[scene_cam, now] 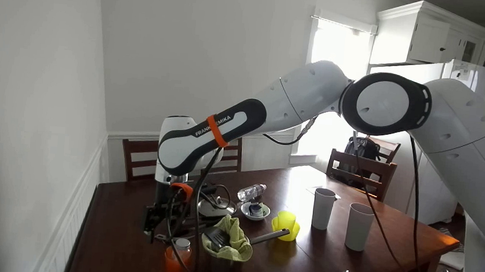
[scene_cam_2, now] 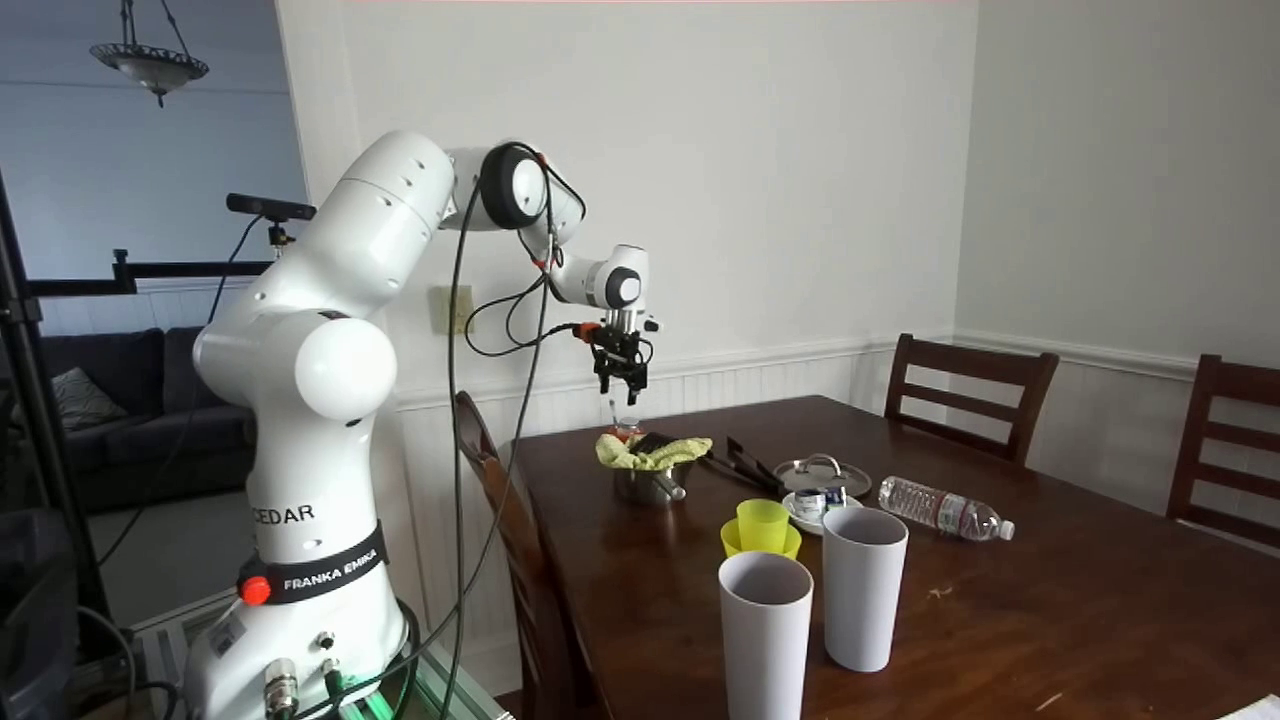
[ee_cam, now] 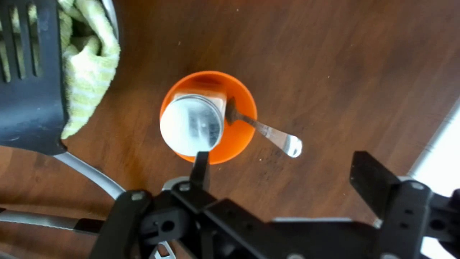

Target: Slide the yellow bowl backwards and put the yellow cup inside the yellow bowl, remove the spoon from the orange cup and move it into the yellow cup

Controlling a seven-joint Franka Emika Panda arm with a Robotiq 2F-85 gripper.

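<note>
Spread wide up close, the hand (ee_cam: 280,162) gripped nothing, which I judged right for taking the spoon (ee_cam: 271,135) next. That spoon leaned out over the rim of the orange cup (ee_cam: 233,144), its handle free, probably because the lidded jar (ee_cam: 192,124) inside crowded it. The yellow cup (scene_cam_2: 763,525) sat inside the yellow bowl (scene_cam_2: 731,542) on the table (scene_cam_2: 1000,620), presumably to receive the spoon.

Shiny metal spoon (ee_cam: 275,136), wooden table (ee_cam: 305,72)

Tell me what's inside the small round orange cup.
The orange cup holds a silver-lidded clear jar and a silver metal spoon, handle jutting past the rim. The jar hides whatever's beneath it; its contents can't be made out.
</note>
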